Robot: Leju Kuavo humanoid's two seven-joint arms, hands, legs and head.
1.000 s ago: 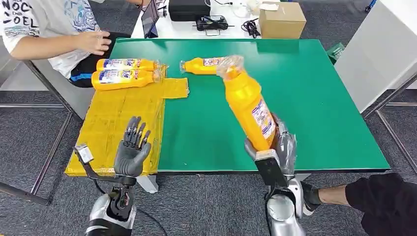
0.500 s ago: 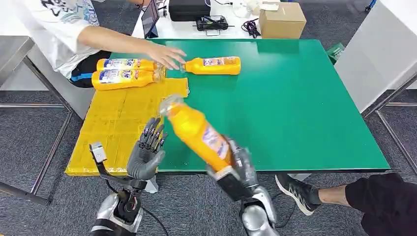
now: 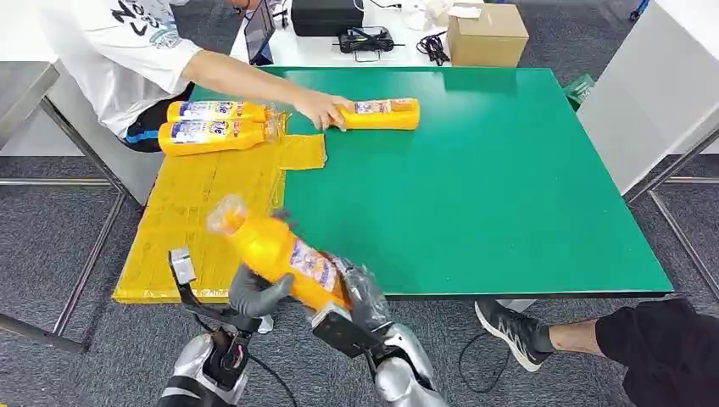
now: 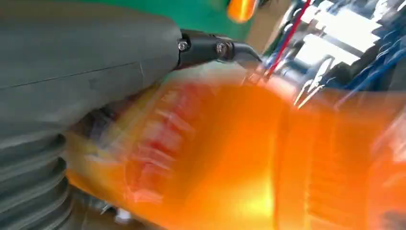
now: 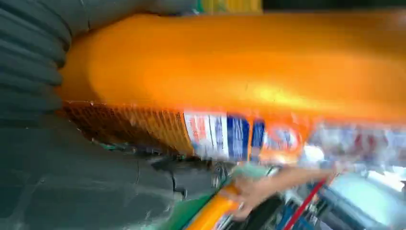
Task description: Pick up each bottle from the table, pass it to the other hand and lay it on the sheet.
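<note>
My right hand [image 3: 366, 295] grips the base of an orange bottle [image 3: 278, 252] with a clear cap, held tilted over the table's near edge, cap toward the yellow sheet [image 3: 200, 214]. My left hand [image 3: 254, 293] sits under the bottle's middle and touches it; the bottle hides its fingers. The left wrist view has the blurred bottle [image 4: 249, 158] lying against my left hand [image 4: 72, 72], below the thumb. In the right wrist view my right hand [image 5: 72, 182] clasps the bottle [image 5: 239, 67]. Two more bottles [image 3: 212, 134] lie on the sheet's far end.
A person at the far left reaches across the green table [image 3: 492, 195], their hand [image 3: 320, 108] on a third bottle [image 3: 381, 113] lying there. A cardboard box [image 3: 486, 34] stands behind the table. Someone's shoe [image 3: 509, 326] is on the floor at right.
My right hand has swung the bottle left and down from mid-table to the near edge by the sheet. My left hand has met it from below. The person's hand reached the far bottle.
</note>
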